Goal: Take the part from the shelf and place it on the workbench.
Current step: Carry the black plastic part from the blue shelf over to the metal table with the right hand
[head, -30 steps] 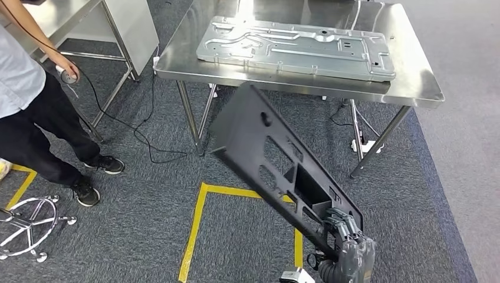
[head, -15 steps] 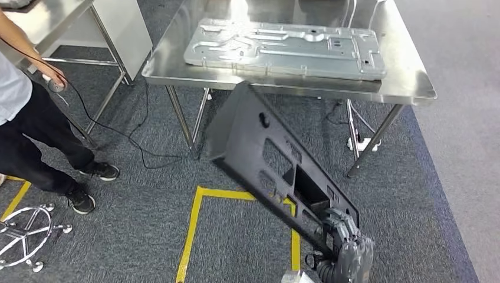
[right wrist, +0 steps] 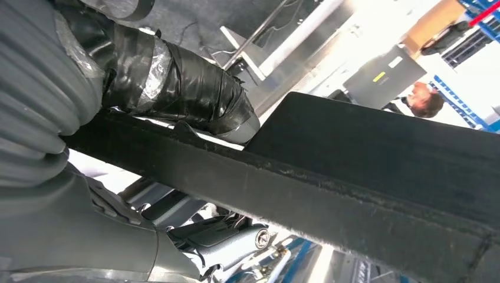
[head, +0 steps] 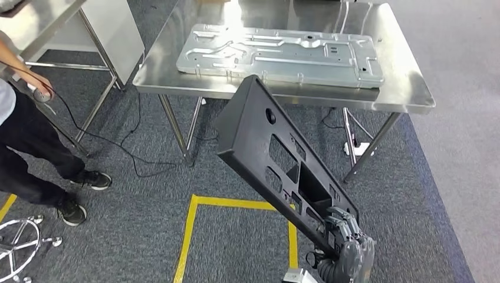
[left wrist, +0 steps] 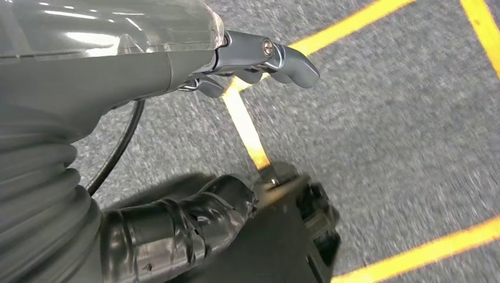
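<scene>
A person [head: 23, 135] stands at nine o'clock. The tabletop [head: 407, 88] at twelve now looks nearer, so the robot is closing in. The right hand [head: 345, 239] grips the black panel [head: 277, 162] at five; the left hand [left wrist: 259, 56] hangs open, holding nothing.

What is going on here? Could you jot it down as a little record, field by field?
Held item: long black part with cut-outs, tilted, its far end raised toward the table
Holder: right hand grips the part's near end
Other hand: left hand holds nothing, fingers open, above the carpet
Workbench: steel table ahead
Already on it: flat silver metal panel
Floor: grey carpet with yellow tape lines
Bystander: person standing at the left, holding a corded device
Progress: part not yet on the workbench
</scene>
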{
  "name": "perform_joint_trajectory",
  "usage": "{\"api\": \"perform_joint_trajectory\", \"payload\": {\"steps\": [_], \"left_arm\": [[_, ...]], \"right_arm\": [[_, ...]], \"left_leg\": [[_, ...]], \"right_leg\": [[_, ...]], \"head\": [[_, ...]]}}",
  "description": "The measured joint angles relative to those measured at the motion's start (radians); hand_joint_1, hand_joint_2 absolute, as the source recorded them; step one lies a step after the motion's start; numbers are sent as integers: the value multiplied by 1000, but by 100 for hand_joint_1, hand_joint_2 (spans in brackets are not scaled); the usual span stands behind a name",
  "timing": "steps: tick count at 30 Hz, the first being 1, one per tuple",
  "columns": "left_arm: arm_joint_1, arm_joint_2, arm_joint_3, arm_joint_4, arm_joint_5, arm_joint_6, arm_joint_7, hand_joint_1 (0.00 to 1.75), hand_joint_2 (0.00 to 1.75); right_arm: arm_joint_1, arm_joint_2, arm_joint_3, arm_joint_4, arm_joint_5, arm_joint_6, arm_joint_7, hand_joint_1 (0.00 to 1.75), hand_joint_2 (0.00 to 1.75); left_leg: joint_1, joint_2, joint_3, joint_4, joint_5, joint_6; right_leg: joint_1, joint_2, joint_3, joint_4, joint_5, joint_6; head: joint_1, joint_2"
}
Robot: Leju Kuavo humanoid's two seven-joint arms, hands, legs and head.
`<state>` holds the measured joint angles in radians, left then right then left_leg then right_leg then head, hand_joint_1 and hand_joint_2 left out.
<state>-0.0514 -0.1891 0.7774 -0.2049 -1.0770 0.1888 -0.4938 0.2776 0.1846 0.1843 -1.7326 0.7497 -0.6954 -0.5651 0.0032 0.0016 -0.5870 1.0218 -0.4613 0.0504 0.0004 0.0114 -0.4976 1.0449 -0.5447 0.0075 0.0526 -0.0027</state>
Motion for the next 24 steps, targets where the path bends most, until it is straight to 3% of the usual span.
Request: {"api": "perform_joint_trajectory", "payload": {"steps": [2,4,5,6,7,9,11,14,16,20,21,22,24], "left_arm": [[-2,0,0,0,-5,0,0,0,175],[-4,0,0,0,-8,-1,0,0,175],[-4,0,0,0,-9,-1,0,0,175],[-3,0,0,0,-10,-1,0,0,175],[-2,0,0,0,-11,-1,0,0,175],[-2,0,0,0,-14,0,-1,0,175],[-3,0,0,0,-15,0,-1,0,175],[-6,0,0,0,-17,0,-2,0,175],[-8,0,0,0,-18,0,-3,0,175],[-8,0,0,0,-24,0,-3,0,175],[-7,0,0,0,-26,-1,-3,0,175],[-6,0,0,0,-26,-1,-3,0,175],[-6,2,0,0,-27,-2,-3,0,175]], "right_arm": [[-4,0,0,-6,3,0,-10,175,175],[-7,0,0,-10,6,0,-19,175,175],[-7,0,0,-12,6,0,-22,175,175],[-7,0,0,-14,7,0,-25,175,175],[-7,0,-1,-17,8,0,-28,175,175],[-10,0,-2,-27,12,0,-37,175,175],[-16,0,-3,-38,17,0,-44,175,175],[-20,0,-3,-51,23,0,-49,175,175],[-25,0,-4,-60,27,0,-52,175,175],[-37,0,-4,-68,31,0,-55,175,175],[-39,0,-4,-69,32,0,-55,175,175],[-41,0,-4,-70,33,0,-55,175,175],[-50,0,-4,-74,38,0,-54,175,175]], "left_leg": [[4,0,20,-12,-4,8],[4,1,31,-13,-14,10],[5,1,37,-13,-19,9],[6,0,45,-12,-26,7],[7,0,55,-11,-34,4],[10,0,77,-9,-51,-5],[11,1,84,-9,-64,-19],[10,3,90,1,-69,-40],[13,3,74,47,-83,-47],[14,3,-57,258,-172,-51],[14,3,-74,269,-166,-50],[13,3,-74,243,-139,-48],[9,2,-37,122,-54,-36]], "right_leg": [[-5,-3,-48,85,-33,11],[-11,-4,-129,201,-77,23],[-15,-5,-159,232,-84,27],[-19,-6,-175,232,-70,31],[-22,-7,-172,195,-35,33],[-25,-11,-138,73,54,32],[-18,-15,-120,3,83,20],[-14,-14,-112,-6,86,-5],[-15,-13,-98,-12,83,-19],[-5,-11,-82,-15,69,-38],[-1,-9,-77,-14,65,-39],[2,-8,-71,-14,60,-40],[6,-5,-57,-14,51,-39]], "head": [[1,0],[1,0],[1,0],[1,0],[1,0],[2,0],[3,0],[4,0],[3,0],[2,0],[2,0],[2,0],[3,0]]}}
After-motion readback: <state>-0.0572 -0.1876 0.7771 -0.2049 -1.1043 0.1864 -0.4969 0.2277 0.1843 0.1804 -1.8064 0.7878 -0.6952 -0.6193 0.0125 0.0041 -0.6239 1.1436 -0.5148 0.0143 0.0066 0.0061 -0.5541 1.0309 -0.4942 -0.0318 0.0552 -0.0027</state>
